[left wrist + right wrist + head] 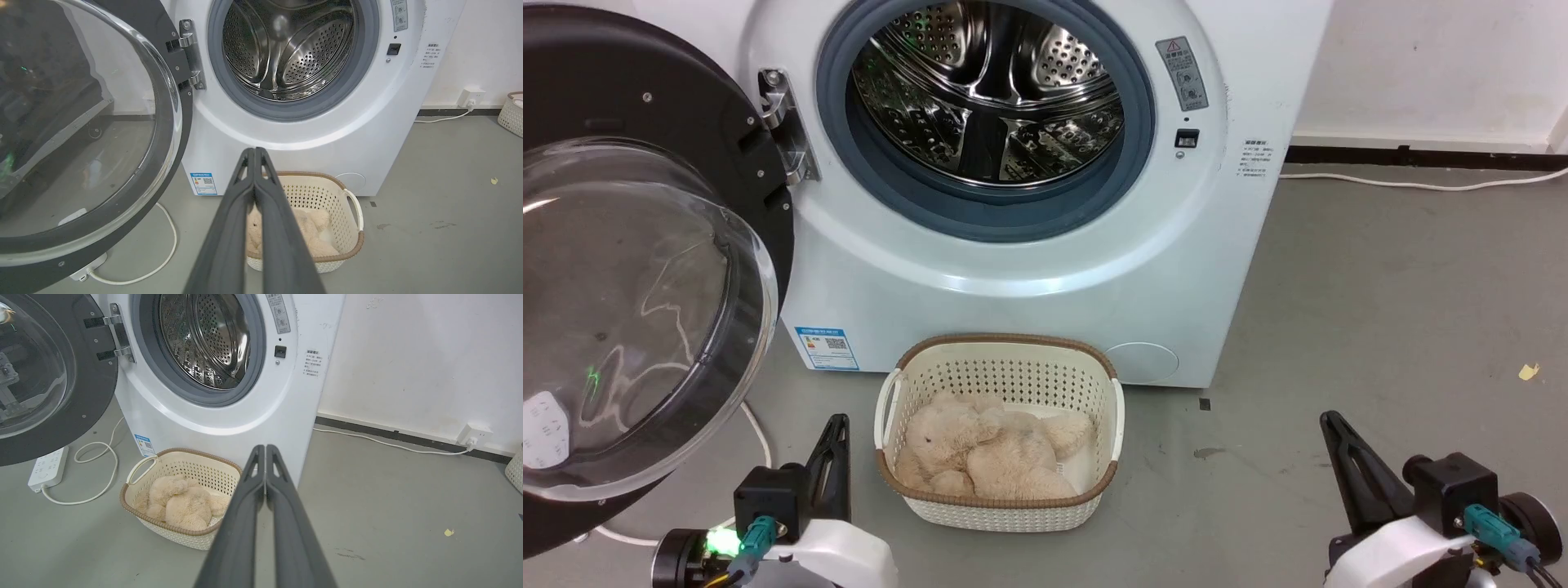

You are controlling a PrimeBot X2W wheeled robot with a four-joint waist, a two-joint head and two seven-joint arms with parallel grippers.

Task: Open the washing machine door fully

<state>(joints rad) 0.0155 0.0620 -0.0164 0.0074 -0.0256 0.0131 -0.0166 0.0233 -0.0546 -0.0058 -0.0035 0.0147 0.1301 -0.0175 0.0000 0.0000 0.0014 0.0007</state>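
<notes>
We find the round glossy black door with clear glass bowl [637, 310] swung wide, left of the white washing machine [1013, 269]. Left claw [254, 155] and right claw [265, 449]: closed, empty, clear of it. Any further push belongs far from the steel hinge [784, 131].

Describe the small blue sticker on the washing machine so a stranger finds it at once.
Start at the big white washing machine. Look at the lower left corner of its front, left of the cream basket: there sits the blue sticker. Unlike the grey warning label beside the drum, it has a blue band and a square code.
</notes>
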